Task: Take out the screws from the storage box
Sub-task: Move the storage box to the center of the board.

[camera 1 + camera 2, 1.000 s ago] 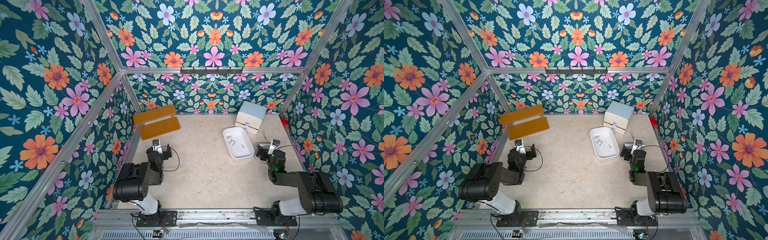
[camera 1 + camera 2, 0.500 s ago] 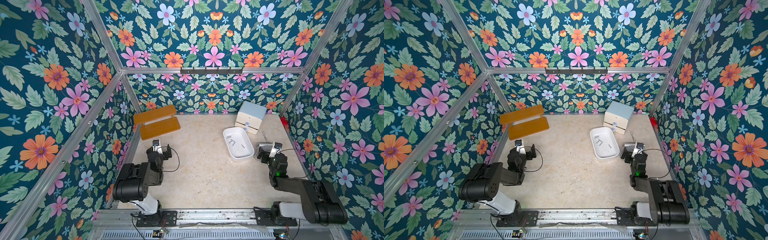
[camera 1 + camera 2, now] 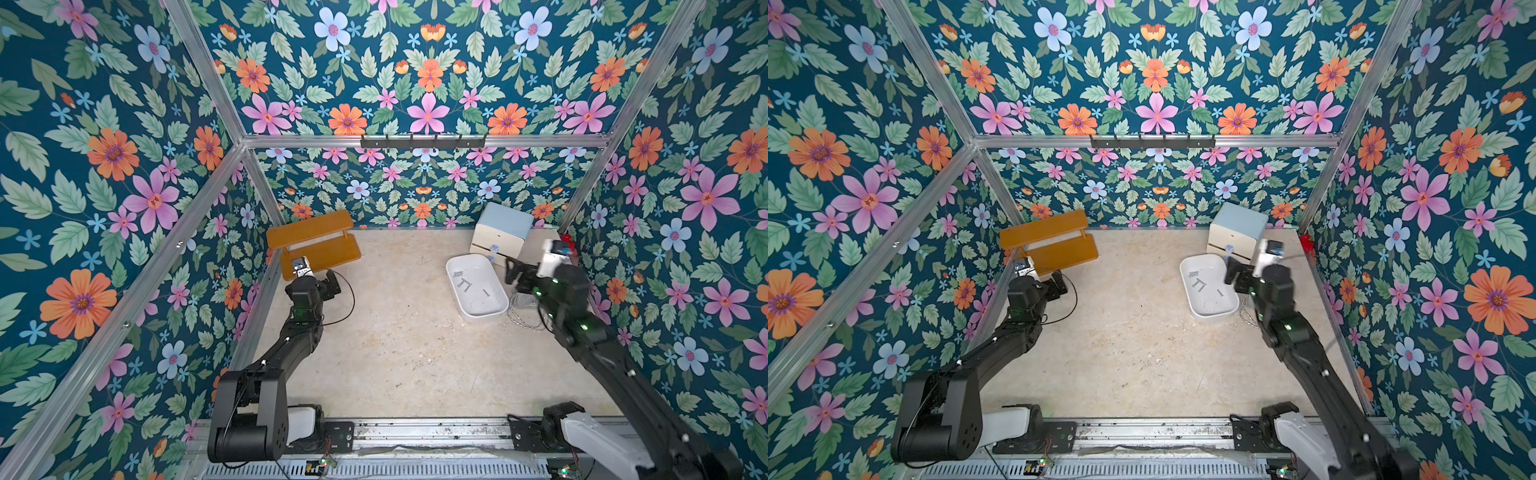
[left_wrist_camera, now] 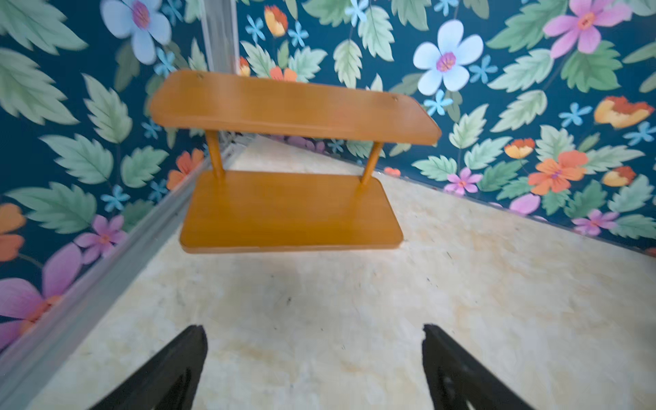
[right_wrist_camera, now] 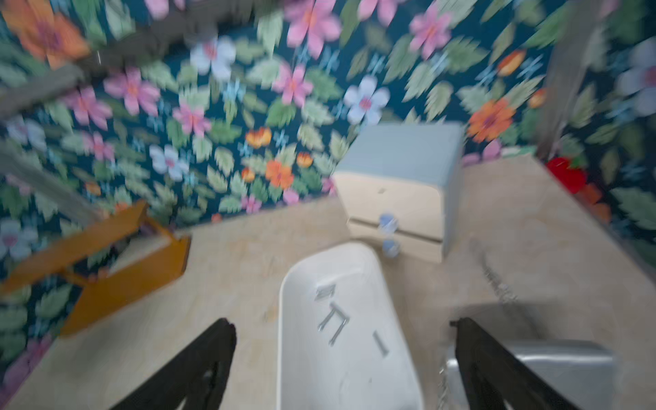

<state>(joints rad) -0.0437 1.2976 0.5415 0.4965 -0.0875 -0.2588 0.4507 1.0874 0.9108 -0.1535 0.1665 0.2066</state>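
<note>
Your storage box (image 3: pixel 485 308) sits on the tabletop (image 3: pixel 395 353) towards the far right corner, just in front of the white two-drawer cabinet (image 3: pixel 500 232) with its pale blue top. It is a shallow, smooth white plastic tub with rounded corners. Its long axis runs roughly from far edge to near edge, the near end swung slightly towards the right edge.

You'll find the screws (image 3: pixel 463 284) lying flat on its floor, mostly in the far half. They are thin, silvery metal rods, some bunched and crossing. One lies alone nearer the right wall, roughly along the tub's length. The right wrist view is blurred, so you can't count them exactly.

Your right pincer (image 5: pixel 342 323) hangs above the tub on its right-edge side, black jaws spread wide, gripping nothing. A silvery link chain (image 3: pixel 519 311) lies on the mottled beige tabletop just right of the tub.

Your left pincer (image 4: pixel 313 327) is equally wide and empty, over bare tabletop by the left edge. It faces the glossy orange-brown two-tier wooden shelf (image 3: pixel 313 243) in the far left corner.
</note>
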